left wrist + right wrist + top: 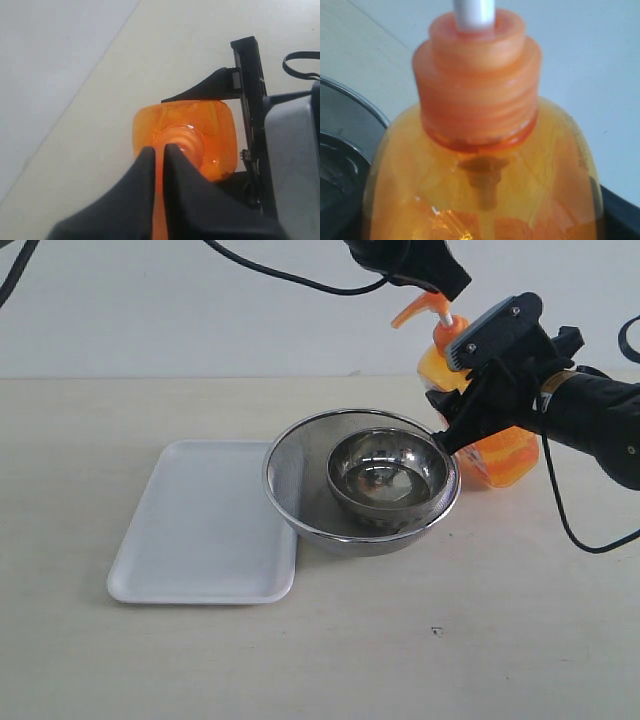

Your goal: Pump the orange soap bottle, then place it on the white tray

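The orange soap bottle (500, 455) is held tilted at the right, its top leaning left, just behind the strainer. My right gripper (442, 420) is shut on its body from the side; one finger (210, 87) lies flat against the bottle (220, 130). The right wrist view is filled by the bottle's shoulder (480, 175), its ribbed collar and white stem (475, 12). My left gripper (445, 280) hangs right over the orange pump head (425, 308). Its fingers are shut to a thin slit (159, 148), with orange showing below. The white tray (200, 530) lies at the left with nothing on it.
A round metal mesh strainer (290, 455) holding a shiny steel bowl (390, 475) sits between tray and bottle, its rim overlapping the tray's right edge. Black cables hang at the top and at the right.
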{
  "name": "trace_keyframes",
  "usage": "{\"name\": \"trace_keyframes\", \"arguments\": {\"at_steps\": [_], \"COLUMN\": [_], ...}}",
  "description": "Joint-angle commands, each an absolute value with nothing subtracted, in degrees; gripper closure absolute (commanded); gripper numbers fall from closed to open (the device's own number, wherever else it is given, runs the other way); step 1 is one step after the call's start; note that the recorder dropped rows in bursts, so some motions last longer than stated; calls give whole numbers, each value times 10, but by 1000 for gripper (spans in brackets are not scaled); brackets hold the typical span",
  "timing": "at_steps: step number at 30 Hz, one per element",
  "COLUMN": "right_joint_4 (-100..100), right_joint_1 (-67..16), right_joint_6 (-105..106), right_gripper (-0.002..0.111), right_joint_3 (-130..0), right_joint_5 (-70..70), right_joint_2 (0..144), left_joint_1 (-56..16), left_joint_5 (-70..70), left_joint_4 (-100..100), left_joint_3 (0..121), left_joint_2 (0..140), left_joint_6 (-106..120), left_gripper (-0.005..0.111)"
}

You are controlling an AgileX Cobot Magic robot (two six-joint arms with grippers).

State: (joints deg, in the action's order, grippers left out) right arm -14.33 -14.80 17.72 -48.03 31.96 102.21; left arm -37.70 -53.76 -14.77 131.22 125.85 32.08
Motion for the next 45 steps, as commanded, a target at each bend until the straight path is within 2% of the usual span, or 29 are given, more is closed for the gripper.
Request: {"name": "trace_keyframes", "arguments": {"at_steps": [1, 14, 45], "right_joint_4": [-149, -149, -149], "right_joint_1": [-150, -150, -150], "right_joint_6": [155, 155, 155], "right_gripper": [108, 108, 108], "right_joint_3": [-486, -486, -486], "right_joint_5": [349, 349, 349], "right_joint_2": [1012, 1012, 1012], "left_joint_1": [-379, -379, -379], "left_joint_5": [-552, -525, -539], "left_joint_4": [-125, -113, -117], "left_joint_3": [1300, 1300, 1300], "left_joint_2": [1243, 1187, 1234], "left_joint_6": [317, 317, 309], "left_gripper": [102, 102, 102]}}
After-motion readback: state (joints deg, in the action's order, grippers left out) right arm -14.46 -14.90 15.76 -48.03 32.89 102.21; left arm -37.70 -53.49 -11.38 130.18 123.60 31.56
